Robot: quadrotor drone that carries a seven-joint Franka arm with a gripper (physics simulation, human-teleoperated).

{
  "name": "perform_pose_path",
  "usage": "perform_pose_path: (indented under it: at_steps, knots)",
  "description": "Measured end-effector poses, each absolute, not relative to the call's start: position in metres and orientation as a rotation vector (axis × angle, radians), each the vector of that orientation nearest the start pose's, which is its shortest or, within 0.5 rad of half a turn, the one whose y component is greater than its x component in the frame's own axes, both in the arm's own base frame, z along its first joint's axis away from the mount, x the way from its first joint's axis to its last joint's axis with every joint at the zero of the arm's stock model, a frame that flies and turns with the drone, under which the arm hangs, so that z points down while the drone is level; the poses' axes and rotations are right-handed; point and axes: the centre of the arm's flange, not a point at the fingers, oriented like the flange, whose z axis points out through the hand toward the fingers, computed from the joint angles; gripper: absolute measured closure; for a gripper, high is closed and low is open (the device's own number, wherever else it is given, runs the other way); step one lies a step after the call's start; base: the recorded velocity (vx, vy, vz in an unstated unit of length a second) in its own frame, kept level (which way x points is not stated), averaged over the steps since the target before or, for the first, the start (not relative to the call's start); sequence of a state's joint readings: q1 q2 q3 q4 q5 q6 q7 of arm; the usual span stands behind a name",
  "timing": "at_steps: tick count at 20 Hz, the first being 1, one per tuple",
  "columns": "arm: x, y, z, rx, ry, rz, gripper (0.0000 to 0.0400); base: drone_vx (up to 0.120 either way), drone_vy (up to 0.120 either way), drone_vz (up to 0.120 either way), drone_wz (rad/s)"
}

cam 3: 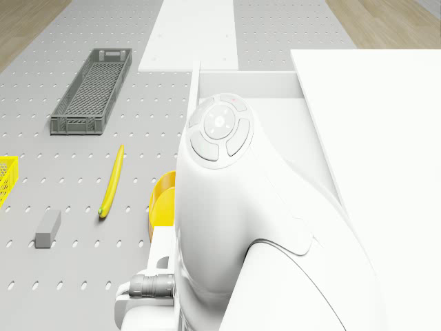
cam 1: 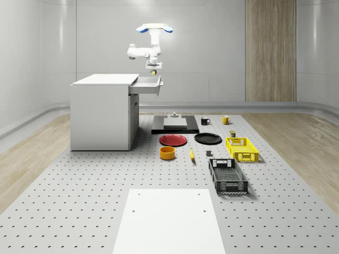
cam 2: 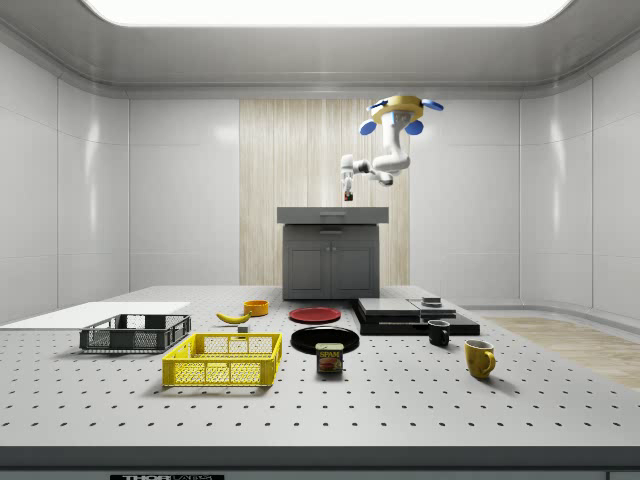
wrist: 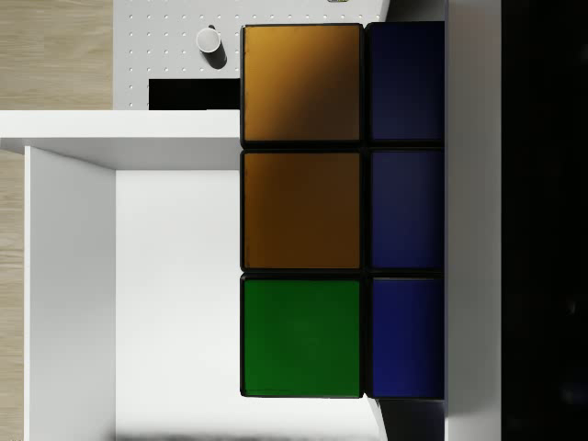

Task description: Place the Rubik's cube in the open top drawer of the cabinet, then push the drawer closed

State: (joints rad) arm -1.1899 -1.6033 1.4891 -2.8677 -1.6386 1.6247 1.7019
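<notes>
The drone point(cam 1: 153, 29) hovers above the white cabinet's point(cam 1: 103, 111) open top drawer point(cam 1: 147, 83). Its arm hangs down, and the gripper point(cam 1: 153, 65) is shut on the Rubik's cube point(cam 1: 153, 70) a short way above the drawer. In the side view the cube point(cam 2: 348, 196) hangs just over the drawer front point(cam 2: 332, 214). Seen from the wrist, the cube point(wrist: 322, 211) shows orange, green and blue tiles over the drawer's white floor point(wrist: 175, 294). In the drone view, the arm point(cam 3: 227, 207) covers part of the drawer point(cam 3: 275, 103).
On the perforated table in front of the cabinet lie a black platform point(cam 1: 175, 124), a red plate point(cam 1: 173, 139), a black plate point(cam 1: 207, 138), an orange bowl point(cam 1: 167, 153), a banana point(cam 1: 192, 154), a yellow crate point(cam 1: 242, 148), a grey crate point(cam 1: 228, 176) and two mugs.
</notes>
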Motion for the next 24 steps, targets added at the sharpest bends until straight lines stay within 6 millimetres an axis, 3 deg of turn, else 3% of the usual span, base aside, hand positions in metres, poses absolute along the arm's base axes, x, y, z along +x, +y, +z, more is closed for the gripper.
perform_pose_path:
  at_steps: [4, 12, 24]
  knots:
    - [0.311, 0.0, 0.463, 0.001, -0.002, 0.786, 0.0075, 0.0, -0.12, -0.12, 0.0]
    - [0.311, 0.0, 0.463, 0.001, -0.002, 0.786, 0.0075, 0.0, -0.12, -0.025, 0.0]
    - [0.311, 0.0, 0.507, 0.001, -0.002, 0.786, 0.0075, 0.0, 0.0, 0.0, 0.0]
